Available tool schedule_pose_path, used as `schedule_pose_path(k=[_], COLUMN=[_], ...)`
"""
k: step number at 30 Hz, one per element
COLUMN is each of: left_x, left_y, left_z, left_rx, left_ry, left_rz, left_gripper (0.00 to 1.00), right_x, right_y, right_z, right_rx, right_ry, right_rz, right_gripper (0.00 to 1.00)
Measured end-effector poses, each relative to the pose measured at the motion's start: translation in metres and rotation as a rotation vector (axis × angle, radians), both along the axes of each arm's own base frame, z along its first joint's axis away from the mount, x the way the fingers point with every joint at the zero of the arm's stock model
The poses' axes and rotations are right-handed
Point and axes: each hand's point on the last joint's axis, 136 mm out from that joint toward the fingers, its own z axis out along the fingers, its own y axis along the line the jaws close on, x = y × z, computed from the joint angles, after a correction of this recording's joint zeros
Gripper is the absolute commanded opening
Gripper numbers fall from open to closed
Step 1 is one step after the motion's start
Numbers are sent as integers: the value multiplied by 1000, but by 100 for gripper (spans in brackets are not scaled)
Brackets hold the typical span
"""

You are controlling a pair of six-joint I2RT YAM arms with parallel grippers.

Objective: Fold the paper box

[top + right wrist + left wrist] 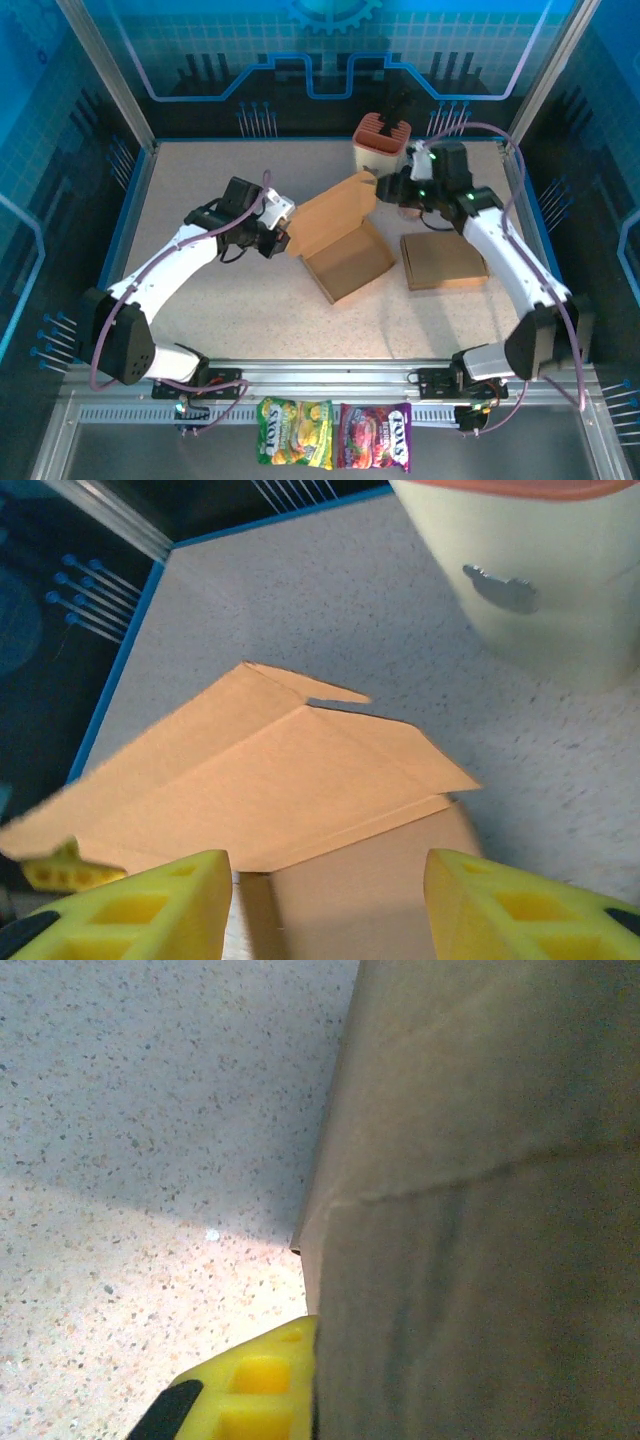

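Paper box (345, 262): lid closing appears in hand. Left fingers (250, 1390) clench the left end of its lid; right fingers (500, 910) spread apart, released, at the raised lid (335, 210). Next, probably press lid down.

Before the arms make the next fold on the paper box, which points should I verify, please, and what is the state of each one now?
1. Grip: ok, the left pincer is shut on the left end of the paper box's lid.
2. Free pincer: ok, the right pincer has its jaws open above the lid flap, with nothing between them.
3. Lid closed: not ok, the lid flap stands raised and the box is open.
4. Clutter: ok, the flat cardboard sheet lies apart, to the right of the box.
5. Room behind the right pincer: cannot tell, the cream tub stands close.
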Motion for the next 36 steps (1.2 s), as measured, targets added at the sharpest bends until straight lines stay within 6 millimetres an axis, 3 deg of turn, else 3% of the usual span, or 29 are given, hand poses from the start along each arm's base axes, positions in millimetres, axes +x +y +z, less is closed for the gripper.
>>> schedule_pose_path(k=[2, 6, 11, 17, 31, 36], left_x=[-4, -8, -5, -4, 2, 4], left_y=[2, 2, 3, 4, 3, 6], left_z=[-1, 0, -1, -4, -2, -4], left_rx=[15, 34, 53, 60, 60, 64], left_ry=[4, -2, -6, 1, 6, 25], left_rz=[-34, -98, -131, -138, -120, -79], left_gripper=[0, 0, 0, 0, 0, 0], right_x=[-10, -24, -9, 16, 10, 11], right_y=[-8, -2, 6, 17, 26, 29], right_z=[-11, -47, -76, -73, -86, -88], right_rx=[-44, -149, -256, -293, -303, -347], right_ry=[-81, -178, -228, -285, -253, -245], right_rz=[76, 267, 436, 562, 633, 622], right_gripper=[58, 61, 59, 51, 0, 0])
